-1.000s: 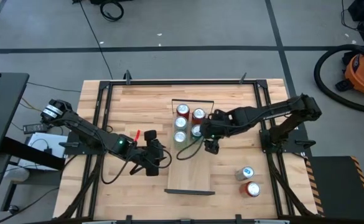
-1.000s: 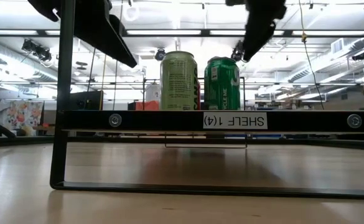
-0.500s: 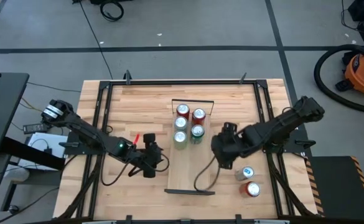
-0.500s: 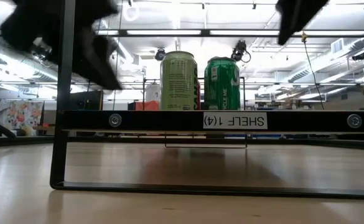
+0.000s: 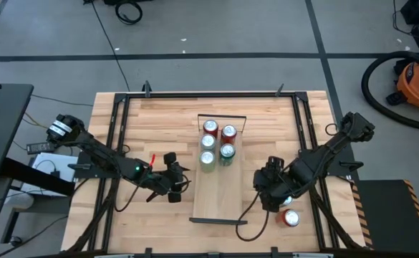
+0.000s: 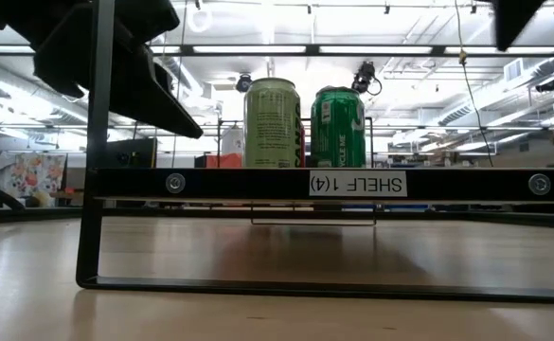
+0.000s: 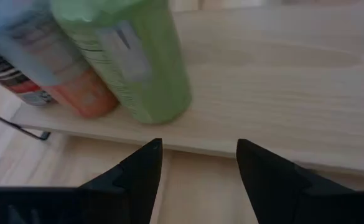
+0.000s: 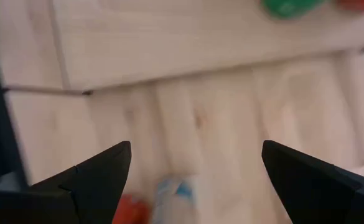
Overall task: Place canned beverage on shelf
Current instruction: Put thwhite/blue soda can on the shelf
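The shelf (image 5: pixel 220 193) is a light-wood plank with black end rails, lying in the middle of the table. Several cans (image 5: pixel 216 143) stand upright on its far half; the low view shows a light green can (image 6: pixel 272 123) and a green can (image 6: pixel 338 128). Two loose cans stand on the table to the right: a blue-white one (image 5: pixel 286 203) and a red one (image 5: pixel 290 217). My right gripper (image 5: pixel 272 195) hovers open over them, pointing steeply down (image 8: pixel 194 168). My left gripper (image 5: pixel 173 183) is left of the shelf, open and holding nothing (image 7: pixel 200 162), facing the light green can (image 7: pixel 138 62).
A black frame (image 5: pixel 123 100) runs around the tabletop. The near half of the shelf plank (image 5: pixel 216 204) is bare. Its near rail carries a label (image 6: pixel 357 183). An orange vacuum (image 5: pixel 417 79) and cables lie on the floor beyond the table.
My right gripper has swung from beside the cans on the shelf toward the table's right and near edges, and now hangs above the two loose cans, still open. My left gripper has sunk a little and tipped beside the shelf. No can has moved.
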Robot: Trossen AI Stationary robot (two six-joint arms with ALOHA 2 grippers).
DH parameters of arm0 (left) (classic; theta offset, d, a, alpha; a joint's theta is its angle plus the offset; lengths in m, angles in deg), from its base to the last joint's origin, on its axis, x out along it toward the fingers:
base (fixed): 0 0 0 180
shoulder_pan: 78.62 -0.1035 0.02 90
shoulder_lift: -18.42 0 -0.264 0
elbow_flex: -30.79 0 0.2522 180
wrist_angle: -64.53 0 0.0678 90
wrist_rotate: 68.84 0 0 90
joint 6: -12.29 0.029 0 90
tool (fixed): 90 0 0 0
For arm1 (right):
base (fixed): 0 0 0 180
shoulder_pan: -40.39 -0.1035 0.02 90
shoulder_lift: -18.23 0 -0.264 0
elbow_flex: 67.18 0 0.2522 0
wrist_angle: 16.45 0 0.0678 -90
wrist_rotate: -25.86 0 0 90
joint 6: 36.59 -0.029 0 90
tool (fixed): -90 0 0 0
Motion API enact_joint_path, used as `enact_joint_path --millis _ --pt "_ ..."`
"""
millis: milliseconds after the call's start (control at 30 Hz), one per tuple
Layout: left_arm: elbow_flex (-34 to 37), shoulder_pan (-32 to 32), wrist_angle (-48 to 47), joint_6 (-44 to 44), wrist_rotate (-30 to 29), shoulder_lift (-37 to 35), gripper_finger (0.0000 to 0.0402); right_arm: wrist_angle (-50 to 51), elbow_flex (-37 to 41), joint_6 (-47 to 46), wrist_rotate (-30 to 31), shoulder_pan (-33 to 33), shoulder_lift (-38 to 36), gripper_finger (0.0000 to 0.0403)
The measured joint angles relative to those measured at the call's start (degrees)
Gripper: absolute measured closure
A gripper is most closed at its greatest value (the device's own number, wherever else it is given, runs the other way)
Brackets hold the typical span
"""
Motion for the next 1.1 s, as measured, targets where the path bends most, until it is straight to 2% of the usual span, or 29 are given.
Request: enact_joint_path --millis 100,433,667,1100 --pt "0.0 -0.3 0.8 -1.8 -0.6 0.0 0.0184 0.2 0.0 -3.3 -3.1 -1.3 0.0 0.003" --pt "0.0 -0.5 0.7 -4.0 -1.7 0.0 0.0185 7.4 0.0 -15.9 -5.8 -7.6 4.0 0.003" --pt "0.0 -0.5 0.7 -3.9 -1.7 0.0 0.0185 13.5 0.5 -23.9 -7.1 -9.1 5.1 0.003" --pt "0.0 -0.8 0.7 -2.3 -1.5 0.0 0.0185 4.3 10.2 -24.3 -11.4 -9.4 2.5 0.0033"
